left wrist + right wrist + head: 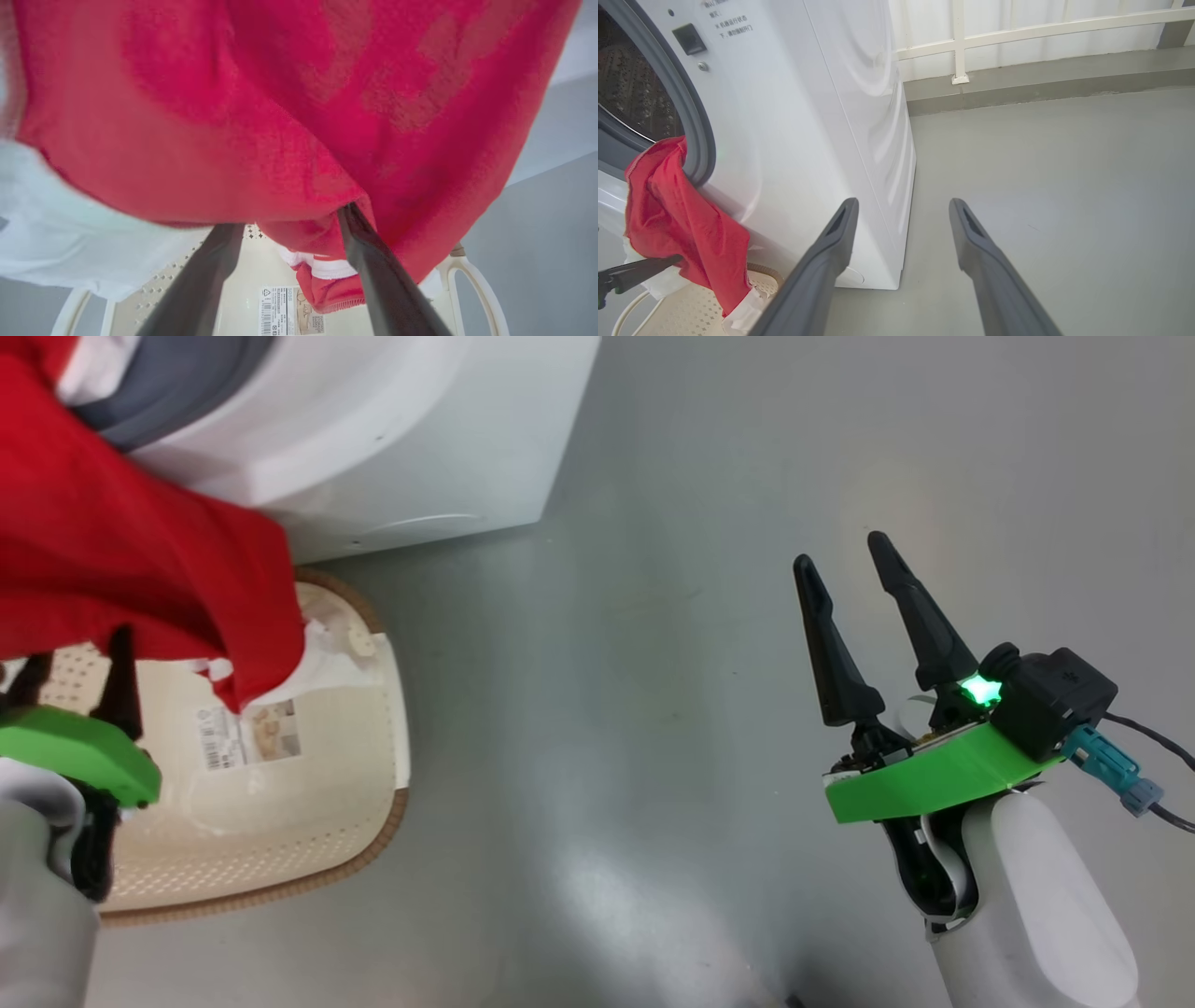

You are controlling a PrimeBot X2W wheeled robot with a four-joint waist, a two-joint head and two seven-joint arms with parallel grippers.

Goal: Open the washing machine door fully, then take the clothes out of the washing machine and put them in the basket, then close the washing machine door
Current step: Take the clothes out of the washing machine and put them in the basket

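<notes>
While clothes (112, 551) hang over the basket (280, 803), left pincer (290, 218) and right pincer (840, 549) stand released.

Bright, even, diffuse light throughout; the grey floor (653, 756) carries a soft pale sheen left of the right claw (840, 549), whose green lamp (980, 691) glows; shadows are faint. Close above the left claw (289, 219) the red clothes (233, 116) are smeared and out of focus; the paper sticker (289, 310) between its fingers reads sharper. Beyond the right claw the washing machine (808, 116) bows with wide-angle distortion; its side panel shows soft glossy reflections.
</notes>
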